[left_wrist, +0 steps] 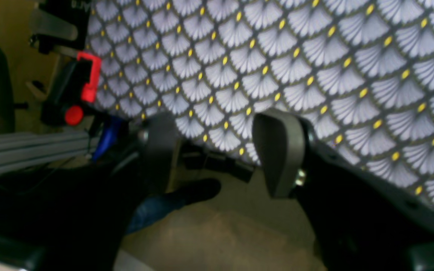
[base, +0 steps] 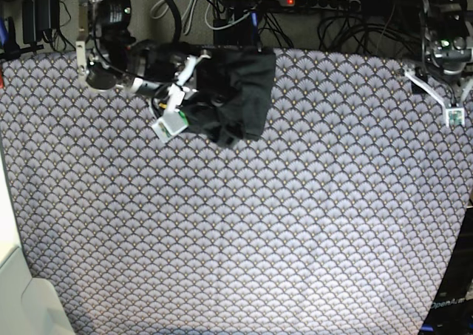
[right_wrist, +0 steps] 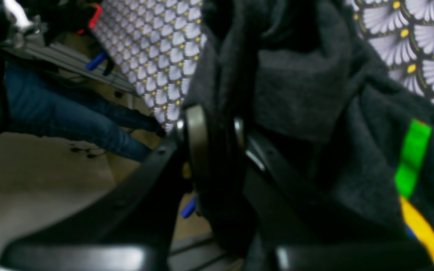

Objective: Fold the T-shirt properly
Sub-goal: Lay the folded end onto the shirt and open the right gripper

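Observation:
The dark charcoal T-shirt [base: 236, 91] lies bunched in a crumpled heap at the far edge of the table, left of centre. In the right wrist view the T-shirt [right_wrist: 296, 94] fills the middle and right of the frame, with its green and orange stripe print [right_wrist: 413, 162] at the right. My right gripper [base: 196, 80] reaches into the heap from the left. Seen close up, the right gripper [right_wrist: 217, 135] has its jaws narrow with a fold of dark fabric between them. My left gripper [base: 442, 91] hangs at the far right corner, away from the shirt. From its own wrist camera the left gripper [left_wrist: 217, 150] is open and holds nothing.
A grey scallop-patterned cloth [base: 259, 224] covers the table. Cables and a power strip [base: 310, 1] run behind the far edge. A red clamp [left_wrist: 89, 77] sits at the table's edge, and a person's jeans-clad leg [right_wrist: 70, 113] stands beyond it.

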Action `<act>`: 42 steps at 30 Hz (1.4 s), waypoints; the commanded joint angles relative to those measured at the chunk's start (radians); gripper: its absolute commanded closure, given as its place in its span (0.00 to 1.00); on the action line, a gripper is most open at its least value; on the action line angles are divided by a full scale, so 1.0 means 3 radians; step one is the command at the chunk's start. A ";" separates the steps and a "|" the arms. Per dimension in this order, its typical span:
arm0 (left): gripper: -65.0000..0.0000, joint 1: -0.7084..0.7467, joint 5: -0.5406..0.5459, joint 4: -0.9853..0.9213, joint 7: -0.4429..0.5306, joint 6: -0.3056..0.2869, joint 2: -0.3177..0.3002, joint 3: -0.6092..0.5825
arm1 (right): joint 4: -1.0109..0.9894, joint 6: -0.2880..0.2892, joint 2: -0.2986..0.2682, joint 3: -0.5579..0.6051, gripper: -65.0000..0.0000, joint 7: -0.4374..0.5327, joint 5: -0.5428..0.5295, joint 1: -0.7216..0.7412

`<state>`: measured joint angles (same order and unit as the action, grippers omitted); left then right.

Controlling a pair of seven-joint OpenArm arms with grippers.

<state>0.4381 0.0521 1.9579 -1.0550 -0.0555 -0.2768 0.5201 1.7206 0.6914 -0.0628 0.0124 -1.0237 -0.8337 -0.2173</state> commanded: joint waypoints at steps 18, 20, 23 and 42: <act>0.45 0.0010 -0.0028 0.0059 0.0046 0.0019 -0.0042 0.0018 | 0.0123 0.0022 0.0166 0.0007 0.70 0.0024 -0.0093 0.0021; 0.45 0.0005 -0.0028 0.0059 0.0046 0.0019 -0.0042 0.0013 | 0.0169 0.0022 0.0166 0.0043 0.70 0.0039 -0.0088 0.0016; 0.45 0.0005 -0.0028 0.0059 0.0046 0.0019 -0.0036 0.0013 | 0.0179 0.0022 0.0140 0.0150 0.70 0.0060 -0.0042 0.0052; 0.45 0.0005 -0.0028 0.0059 0.0046 0.0019 -0.0036 0.0013 | 0.0159 0.0022 0.0028 0.0217 0.70 0.0561 0.0383 0.0108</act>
<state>0.4400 0.0502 1.9579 -1.0546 -0.0555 -0.2745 0.5198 1.7550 0.6910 -0.0570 0.0780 -0.8772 -0.7010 -0.1928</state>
